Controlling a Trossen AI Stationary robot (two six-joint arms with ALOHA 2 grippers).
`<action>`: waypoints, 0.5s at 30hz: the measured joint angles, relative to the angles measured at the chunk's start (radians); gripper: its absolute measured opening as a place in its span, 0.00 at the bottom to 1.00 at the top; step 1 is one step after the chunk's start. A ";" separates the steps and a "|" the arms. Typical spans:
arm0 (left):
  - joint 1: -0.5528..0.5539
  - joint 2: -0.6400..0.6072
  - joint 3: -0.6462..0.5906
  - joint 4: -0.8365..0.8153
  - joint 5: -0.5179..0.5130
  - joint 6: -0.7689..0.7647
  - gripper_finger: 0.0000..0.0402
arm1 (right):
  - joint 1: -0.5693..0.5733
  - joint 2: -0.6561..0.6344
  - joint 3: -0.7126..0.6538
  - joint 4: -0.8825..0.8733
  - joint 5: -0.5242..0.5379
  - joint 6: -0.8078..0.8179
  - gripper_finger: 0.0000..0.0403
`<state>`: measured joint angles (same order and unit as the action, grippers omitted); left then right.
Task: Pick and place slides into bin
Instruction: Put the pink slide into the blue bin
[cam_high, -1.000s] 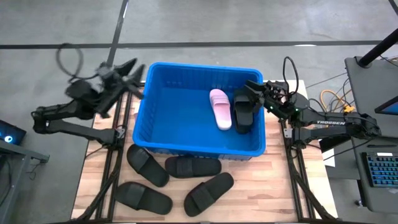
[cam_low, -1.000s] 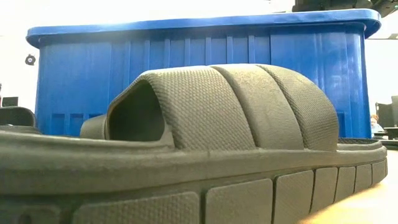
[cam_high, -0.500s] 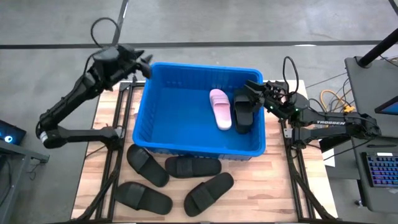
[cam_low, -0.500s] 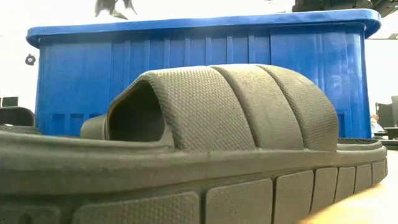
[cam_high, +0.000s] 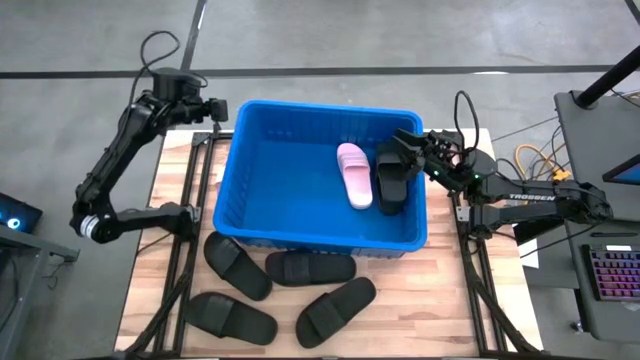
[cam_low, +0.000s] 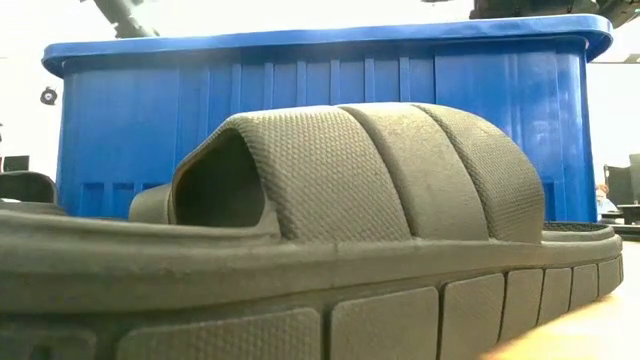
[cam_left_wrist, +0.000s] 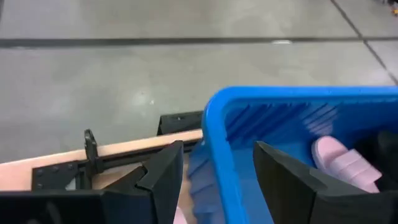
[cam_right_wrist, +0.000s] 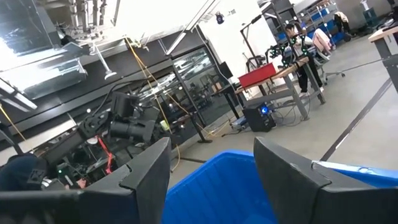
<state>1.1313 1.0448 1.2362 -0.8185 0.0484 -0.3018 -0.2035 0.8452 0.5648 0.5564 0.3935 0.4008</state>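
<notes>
The blue bin (cam_high: 320, 105) stands mid-table. Inside it a pink slide (cam_high: 353, 175) and a black slide (cam_high: 390, 185) lie side by side toward its right wall. Several black slides (cam_high: 310, 267) lie on the table in front of the bin; one fills the low view (cam_low: 330, 200). My left gripper (cam_high: 215, 108) hangs open by the bin's far left corner (cam_left_wrist: 214, 124), which shows past its fingers (cam_left_wrist: 217, 152). My right gripper (cam_high: 405, 148) stands open over the bin's far right corner, above the black slide's far end, with nothing between its fingers (cam_right_wrist: 211, 146).
Wooden tabletop (cam_high: 430, 300) shows in front of the bin, right of the loose slides. Black frame rails (cam_high: 190, 215) run along both sides of the table. A keyboard (cam_high: 610, 275) and cables (cam_high: 535, 160) sit beyond the right edge. A distant person (cam_right_wrist: 295, 37) shows in the room.
My left arm has swung from beyond the table's left side toward the far edge. Its gripper has turned and now faces the bin's far left corner. My right arm and all the slides have kept still.
</notes>
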 joint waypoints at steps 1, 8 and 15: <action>0.000 0.007 0.000 -0.007 0.003 0.002 0.45 | 0.000 0.000 0.000 0.000 0.000 0.000 0.54; 0.000 0.059 0.000 -0.091 0.028 0.202 0.45 | 0.000 0.000 0.000 -0.004 0.000 0.000 0.54; 0.000 0.064 0.001 -0.268 0.046 0.470 0.45 | 0.000 0.000 0.000 -0.006 0.000 0.000 0.54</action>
<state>1.1310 1.1092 1.2369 -1.0867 0.0943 0.1678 -0.2035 0.8455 0.5648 0.5499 0.3933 0.4007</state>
